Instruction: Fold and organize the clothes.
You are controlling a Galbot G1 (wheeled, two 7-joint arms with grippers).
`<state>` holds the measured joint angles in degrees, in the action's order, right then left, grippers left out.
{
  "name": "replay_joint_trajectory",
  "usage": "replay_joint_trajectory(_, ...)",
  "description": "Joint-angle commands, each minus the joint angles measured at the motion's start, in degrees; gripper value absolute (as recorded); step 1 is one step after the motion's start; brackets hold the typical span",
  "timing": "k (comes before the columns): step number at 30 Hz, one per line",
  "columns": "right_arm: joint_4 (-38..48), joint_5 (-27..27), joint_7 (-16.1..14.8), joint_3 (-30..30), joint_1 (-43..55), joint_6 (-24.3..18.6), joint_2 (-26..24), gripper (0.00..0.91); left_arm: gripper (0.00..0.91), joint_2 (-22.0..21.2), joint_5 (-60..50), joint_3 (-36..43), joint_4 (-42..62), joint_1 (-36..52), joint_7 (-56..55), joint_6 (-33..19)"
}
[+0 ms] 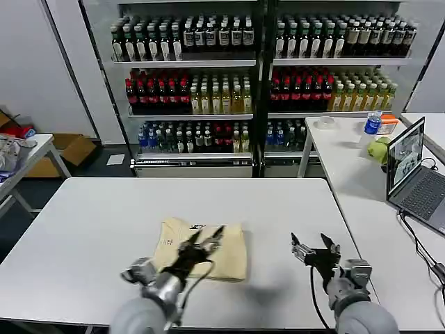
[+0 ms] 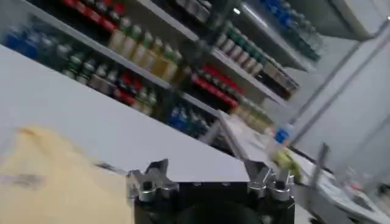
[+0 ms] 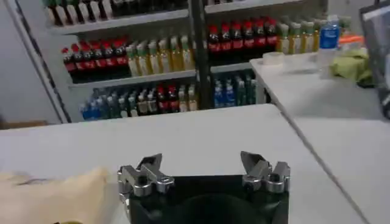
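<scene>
The clothes (image 1: 208, 249) are one pale cream-yellow T-shirt, folded into a compact rectangle near the front middle of the white table (image 1: 83, 229), label side up. My left gripper (image 1: 206, 239) hovers over the shirt's front half, open and holding nothing. In the left wrist view the shirt (image 2: 49, 182) lies beside the open left gripper (image 2: 208, 176). My right gripper (image 1: 314, 246) hangs open above bare table, to the right of the shirt and apart from it. In the right wrist view the shirt's edge (image 3: 55, 195) sits off to the side of the open right gripper (image 3: 203, 165).
Shelves of bottled drinks (image 1: 257, 76) stand behind the table. To the right a second white table (image 1: 361, 181) carries a laptop (image 1: 417, 174), a green object (image 1: 379, 149) and a water bottle (image 1: 373, 124). Another table edge (image 1: 21, 156) and cardboard boxes (image 1: 69, 149) are at the far left.
</scene>
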<state>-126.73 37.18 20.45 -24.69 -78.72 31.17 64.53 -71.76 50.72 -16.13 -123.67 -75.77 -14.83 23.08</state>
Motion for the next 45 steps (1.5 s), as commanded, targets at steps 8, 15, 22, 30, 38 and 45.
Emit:
replay_joint_trajectory(8,11.3,4.7,0.8,16.8,13.9,0.4,10.4,0.907,0.907,5.1,-7.1,-25.6,-4.6,-14.5,3.4,-3.9)
replay_joint_trajectory(15,18.5,10.7,0.9,17.9,17.0,-2.1,15.0,0.907,0.907,4.3,-7.1,-26.2,-4.9,-15.0,3.2,-3.9)
replay_joint_trajectory(22,22.2,13.1,2.4,17.5,19.3,-2.1,17.4,0.907,0.907,3.7,-7.1,-26.4,-5.3,-15.4,3.1,-4.0)
replay_joint_trajectory(30,26.0,14.6,3.0,16.1,20.7,-2.2,19.9,0.907,0.907,3.3,-7.0,-26.6,-5.4,-15.6,3.1,-3.8)
replay_joint_trajectory(38,28.4,16.7,4.4,15.2,21.6,-1.9,21.1,0.806,0.907,3.2,-6.8,-26.7,-6.2,-16.1,3.1,-3.7)
replay_joint_trajectory(45,27.2,16.9,5.0,15.2,20.8,-2.6,20.6,0.0,0.907,2.7,-6.8,-26.4,-6.7,-16.2,3.0,-3.7)
